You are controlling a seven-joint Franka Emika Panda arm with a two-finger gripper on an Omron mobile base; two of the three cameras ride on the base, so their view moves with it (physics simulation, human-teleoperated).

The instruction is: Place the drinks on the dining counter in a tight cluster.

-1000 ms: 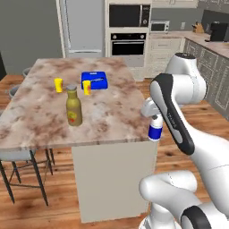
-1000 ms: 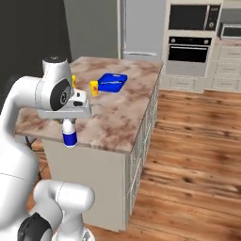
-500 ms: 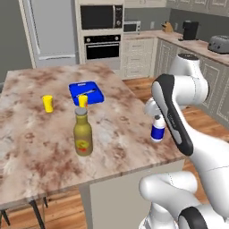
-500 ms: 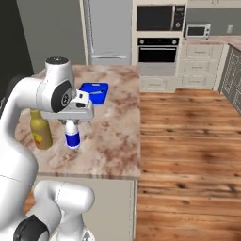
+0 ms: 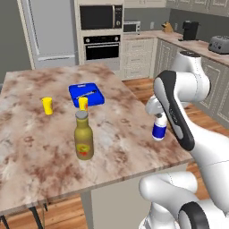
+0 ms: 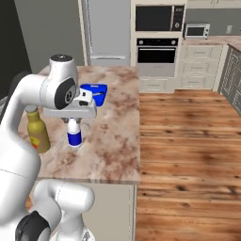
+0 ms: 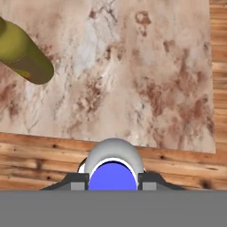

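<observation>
Brown-pink marbled stone dining counter (image 5: pixel 40 152) stands on wood plank flooring (image 6: pixel 188 141). The two-finger gripper (image 7: pixel 113 179) grasps the small blue-and-white bottle (image 5: pixel 159 129).

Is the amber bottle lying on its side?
No, the amber bottle stands upright on the dining counter, grey cap on top.

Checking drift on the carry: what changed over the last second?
The base drove, so the whole view shifted; the dining counter now sits closer. The pincer stayed shut on the small blue-and-white bottle, none let go. The amber bottle, yellow cups and blue tray kept their places on the counter.
</observation>
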